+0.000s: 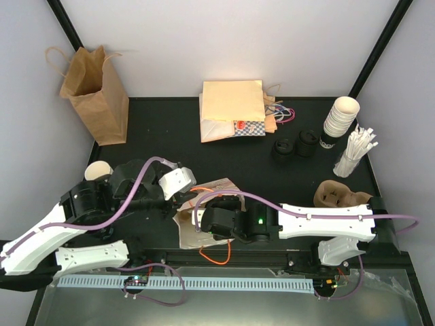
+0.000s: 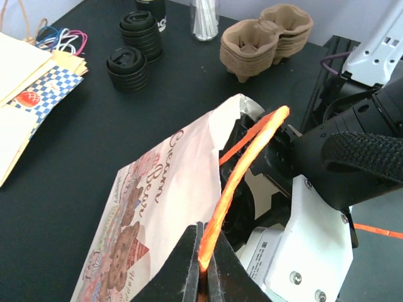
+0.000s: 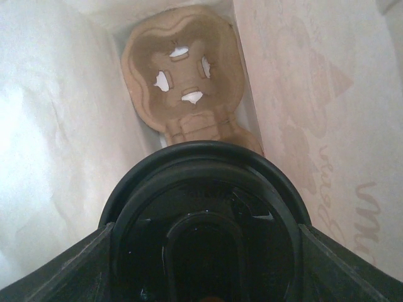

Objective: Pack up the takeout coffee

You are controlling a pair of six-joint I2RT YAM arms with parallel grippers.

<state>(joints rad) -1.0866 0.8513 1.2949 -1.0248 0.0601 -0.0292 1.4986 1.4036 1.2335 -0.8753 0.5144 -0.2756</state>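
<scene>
The takeout coffee [image 3: 204, 220] shows only as its round black lid, filling the lower half of the right wrist view. My right gripper [image 3: 204, 248] is shut on it, a finger [image 3: 69, 267] pressed to each side, and it reaches down inside the white printed paper bag [image 1: 204, 204]. A brown pulp cup carrier [image 3: 186, 69] lies at the bag's bottom, beyond the cup. My left gripper [image 2: 206, 251] is shut on the bag's orange handle [image 2: 245, 163], which stretches taut up to the bag's mouth. From above, the right gripper [image 1: 216, 221] sits at that mouth and the cup is hidden.
An upright brown paper bag [image 1: 98, 92] stands at the back left, and flat bags [image 1: 231, 109] lie at the back centre. To the right are stacked cream cups [image 1: 340, 119], two stacks of black lids [image 1: 284, 148], a jar of sticks [image 1: 355, 153] and pulp carriers [image 1: 336, 195]. A lidless cup [image 1: 97, 171] stands by the left arm.
</scene>
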